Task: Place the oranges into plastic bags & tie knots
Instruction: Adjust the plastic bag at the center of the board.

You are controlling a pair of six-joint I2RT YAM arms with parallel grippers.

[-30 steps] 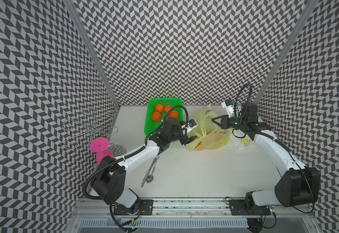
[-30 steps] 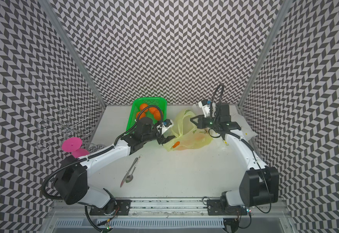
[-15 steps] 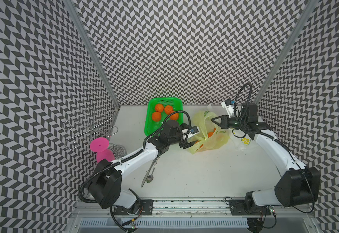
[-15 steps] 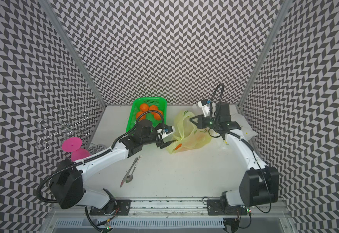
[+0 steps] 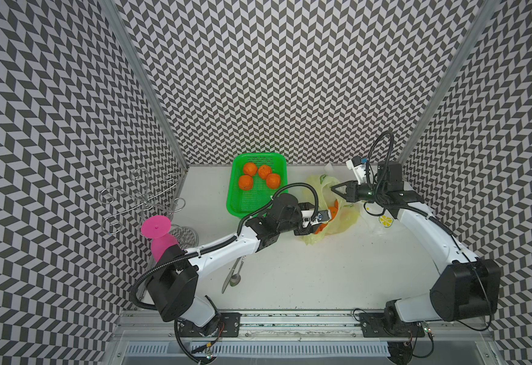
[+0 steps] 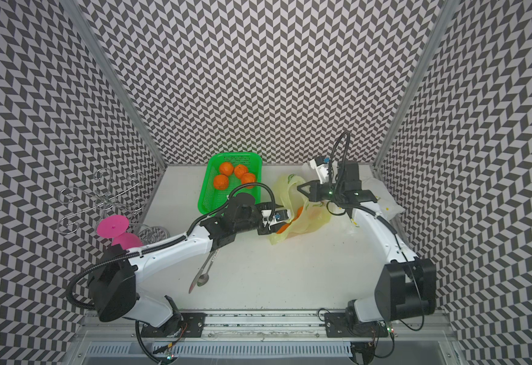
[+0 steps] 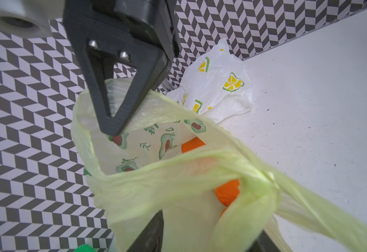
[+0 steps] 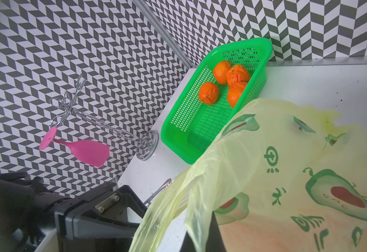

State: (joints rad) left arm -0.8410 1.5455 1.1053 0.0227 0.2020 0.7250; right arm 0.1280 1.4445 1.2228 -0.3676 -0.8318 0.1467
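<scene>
My left claw [image 5: 318, 225] sits just right of centre in both top views, pushed up against the mouth of the yellow-green bag [image 5: 345, 218]. In the left wrist view its two dark fingers [image 7: 152, 231] stand apart. A bunched handle strip [image 7: 178, 181] of that bag runs across between them. Whether they pinch the plastic I cannot tell. The strip gathers into a tight twist [image 7: 269, 177] at one side. Behind it, inside the bag, oranges [image 7: 227, 193] show through the opening, right in front of the claw.

My right claw [image 5: 335, 189] is up and to the right of the left one. Its tips are pressed together on the bag's far rim, holding that edge up off the table [image 5: 306, 278].

Further right in the frame, under my right arm, the white bag [image 5: 381, 221] with its lemon-slice print lies crumpled on the table, just beside the yellow-green one.

Up and left of the left claw is the green basket [image 5: 236, 196], against the back wall. Four more oranges [image 5: 245, 182] are clustered at its far end, apart from both claws.
</scene>
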